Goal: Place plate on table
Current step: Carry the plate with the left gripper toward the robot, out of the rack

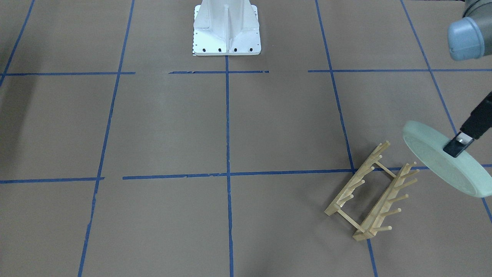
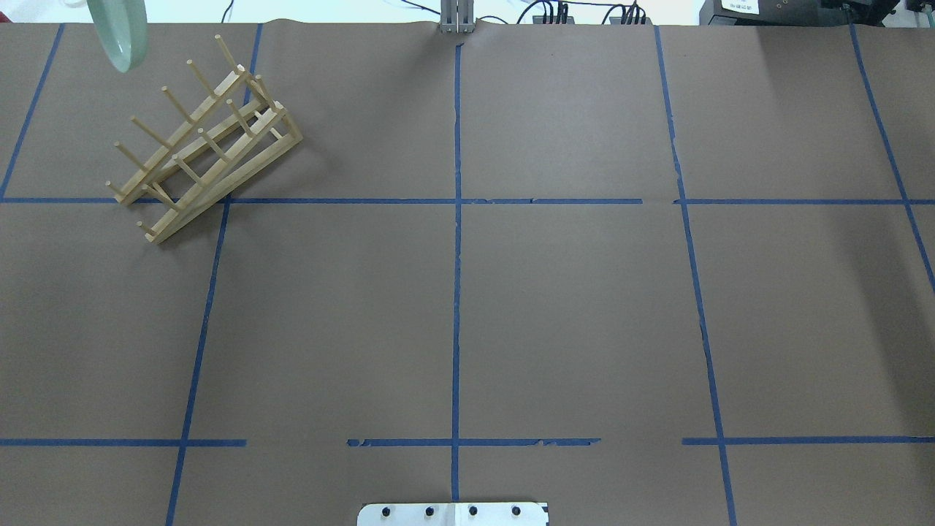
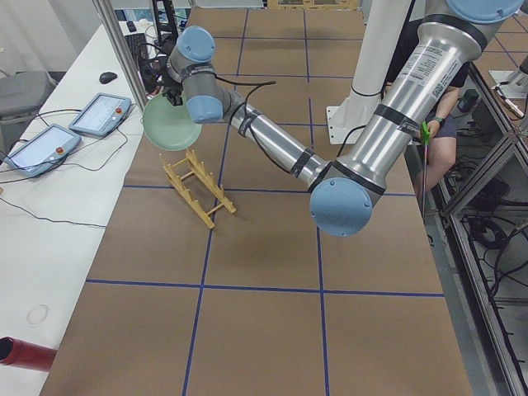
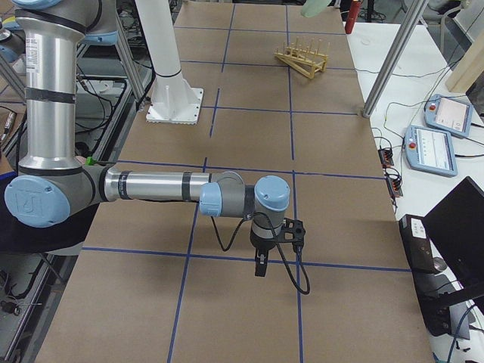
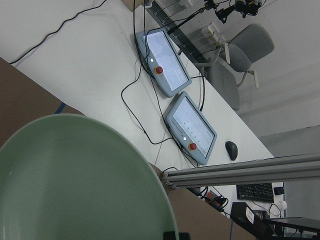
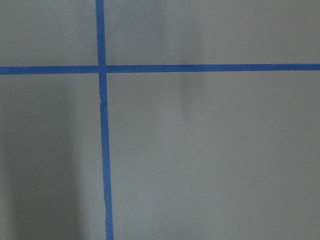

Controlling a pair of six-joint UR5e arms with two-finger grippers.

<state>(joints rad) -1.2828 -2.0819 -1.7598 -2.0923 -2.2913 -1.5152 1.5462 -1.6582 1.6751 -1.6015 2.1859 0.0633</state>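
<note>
Left gripper clamped on rim of tilted plate, airborne beside wooden rack, off the table; overhead, plate edge-on beyond rack; right-side view, right gripper over table, cannot tell its opening.

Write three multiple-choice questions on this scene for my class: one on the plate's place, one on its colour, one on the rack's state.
1. The plate is: A. slotted between pegs; B. held up by the left gripper beside the wooden rack; C. lying flat.
2. The plate's colour is: A. red; B. pale green; C. black.
3. The wooden rack is: A. empty; B. holding one plate; C. tipped upside down.
Answers: 1 B, the gripper clamps its rim and it hangs tilted, clear of the table; 2 B, as the left wrist view shows close up; 3 A, nothing stands in it.
</note>
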